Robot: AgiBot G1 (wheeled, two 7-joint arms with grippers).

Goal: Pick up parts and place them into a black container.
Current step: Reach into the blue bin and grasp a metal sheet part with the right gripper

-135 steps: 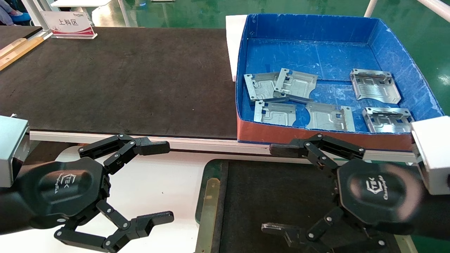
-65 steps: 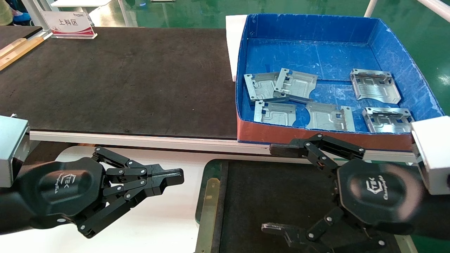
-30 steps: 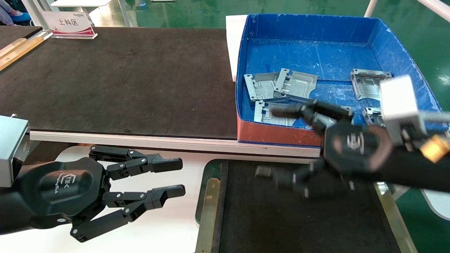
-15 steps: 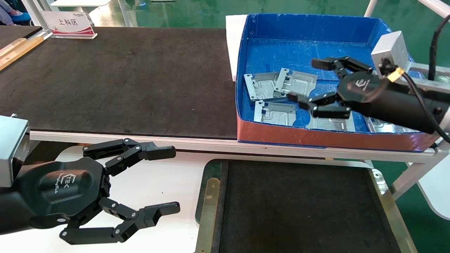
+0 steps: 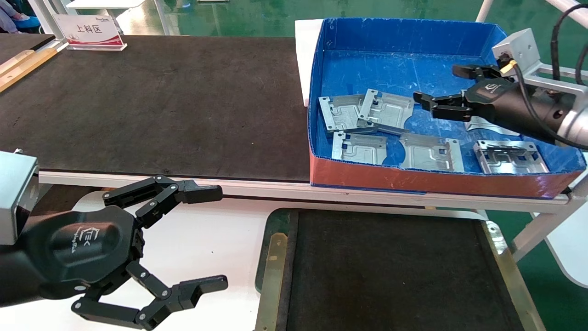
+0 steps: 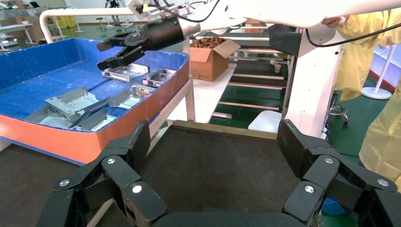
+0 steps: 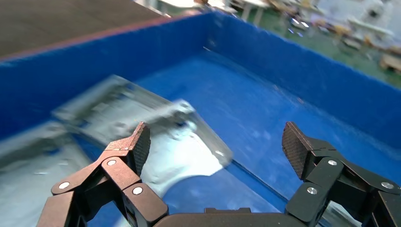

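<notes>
Right gripper point(image 5: 438, 87) now inside blue box point(image 5: 404, 34), wide open, empty, above parts point(image 5: 367, 112); earlier low over black container point(image 5: 390, 271). Left gripper point(image 5: 209, 239) parked near white table point(image 5: 216, 239), open, empty.

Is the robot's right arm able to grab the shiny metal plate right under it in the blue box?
Probably yes: the right gripper is open above that part inside the blue box, with nothing between them.

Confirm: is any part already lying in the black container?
No: the black container holds no plates; all parts lie in the blue box.
</notes>
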